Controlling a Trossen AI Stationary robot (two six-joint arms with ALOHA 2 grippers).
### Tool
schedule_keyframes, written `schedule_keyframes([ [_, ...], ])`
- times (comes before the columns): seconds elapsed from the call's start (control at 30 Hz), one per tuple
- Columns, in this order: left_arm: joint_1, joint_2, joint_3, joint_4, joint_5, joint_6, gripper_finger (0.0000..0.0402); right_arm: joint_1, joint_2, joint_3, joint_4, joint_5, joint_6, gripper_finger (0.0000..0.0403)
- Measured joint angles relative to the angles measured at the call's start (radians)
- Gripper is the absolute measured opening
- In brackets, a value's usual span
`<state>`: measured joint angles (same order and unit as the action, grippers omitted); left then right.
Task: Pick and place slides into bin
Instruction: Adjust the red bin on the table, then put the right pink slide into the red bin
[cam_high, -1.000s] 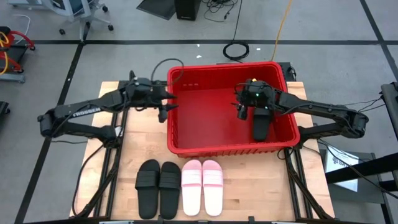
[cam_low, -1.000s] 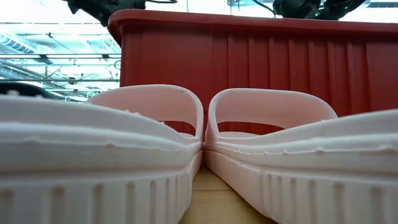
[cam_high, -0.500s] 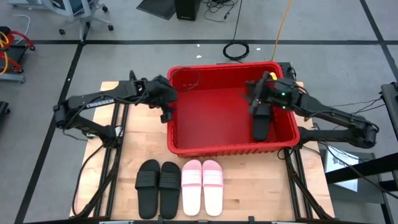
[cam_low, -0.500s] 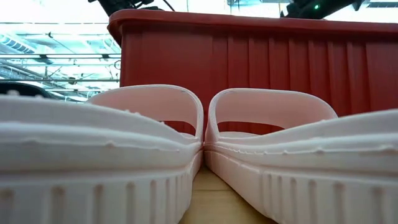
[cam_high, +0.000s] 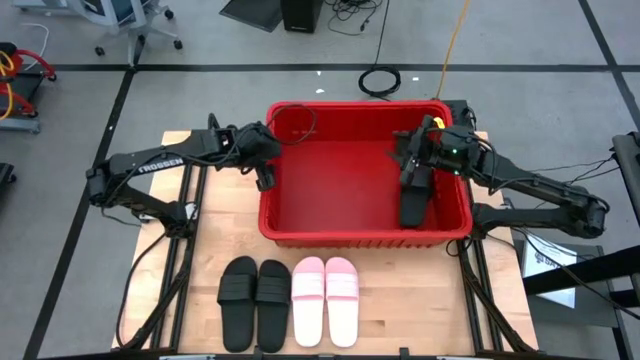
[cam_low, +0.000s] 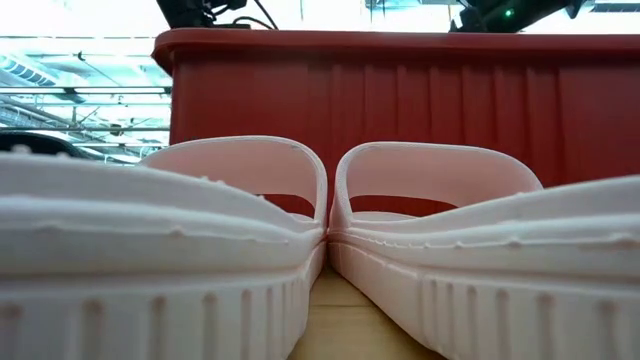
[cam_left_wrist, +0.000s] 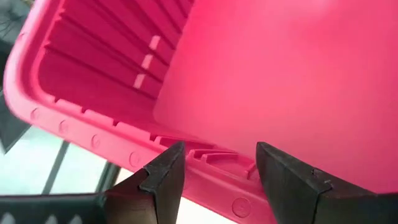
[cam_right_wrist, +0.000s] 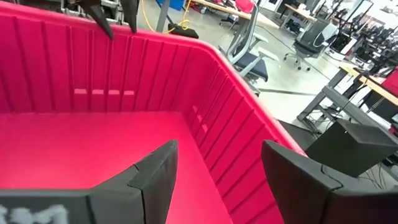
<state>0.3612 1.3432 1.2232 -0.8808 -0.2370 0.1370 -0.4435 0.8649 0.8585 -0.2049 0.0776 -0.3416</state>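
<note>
The red bin (cam_high: 350, 232) stands on the table's far half. One black slide (cam_high: 413, 203) lies inside it by the right wall. A black pair of slides (cam_high: 254, 302) and a pink pair of slides (cam_high: 325, 299) rest sole-down near the front edge. The pink ones fill the low view (cam_low: 240, 230). My left gripper (cam_high: 265, 182) is open and tipped down over the bin's left rim (cam_left_wrist: 205, 163), one finger on each side of it. My right gripper (cam_high: 407, 166) hovers open above the black slide in the bin, with nothing between its fingers (cam_right_wrist: 217, 168). My left gripper comes at the bin's left rim (cam_left_wrist: 214, 167) slanting down from the table's left. One finger is over the inside and one is over the outside. Whether either finger touches the wall I cannot tell.
Bare wooden table (cam_high: 215, 225) lies left of the bin and between the bin and the slides. Dark frame struts (cam_high: 185, 215) run beside the tabletop on both sides. Cables (cam_high: 380, 80) and office chairs are on the floor beyond the far edge.
My left gripper has tipped from nearly level to pointing down at the bin's left rim. The bin, with the black slide in it, has then slid a little toward the table's left edge. My right gripper has risen and drawn back toward the right wall, then kept still.
</note>
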Motion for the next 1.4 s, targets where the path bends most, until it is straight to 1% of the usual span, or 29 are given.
schedule_keyframes([
  [0.4, 0.000, -0.006, 0.000, -0.111, -0.113, -0.136, 0.0202, 0.000, 0.007, 0.000, -0.008, 0.000, 0.008, 0.0222],
  [0.77, 0.001, -0.004, -0.003, -0.190, -0.224, -0.164, 0.0202, 0.000, 0.007, 0.000, -0.034, 0.000, 0.015, 0.0222],
  [0.93, 0.002, -0.003, -0.001, -0.163, -0.235, -0.118, 0.0202, 0.000, 0.007, 0.000, -0.034, 0.000, 0.015, 0.0222],
  [1.13, -0.014, -0.002, 0.055, -0.063, -0.234, -0.061, 0.0202, 0.000, 0.007, 0.000, -0.026, -0.002, 0.014, 0.0222],
  [1.2, -0.027, -0.003, 0.089, -0.041, -0.234, -0.045, 0.0202, 0.000, 0.007, 0.000, -0.008, -0.033, 0.022, 0.0222],
  [1.27, -0.044, -0.003, 0.126, -0.013, -0.234, -0.023, 0.0202, 0.000, 0.007, 0.000, 0.026, -0.096, 0.039, 0.0222],
  [1.33, -0.066, -0.003, 0.161, 0.019, -0.228, -0.004, 0.0202, 0.000, 0.007, 0.000, 0.083, -0.184, 0.065, 0.0222],
  [1.4, -0.092, -0.013, 0.192, 0.056, -0.197, 0.025, 0.0202, 0.001, 0.007, 0.000, 0.150, -0.292, 0.105, 0.0222],
])
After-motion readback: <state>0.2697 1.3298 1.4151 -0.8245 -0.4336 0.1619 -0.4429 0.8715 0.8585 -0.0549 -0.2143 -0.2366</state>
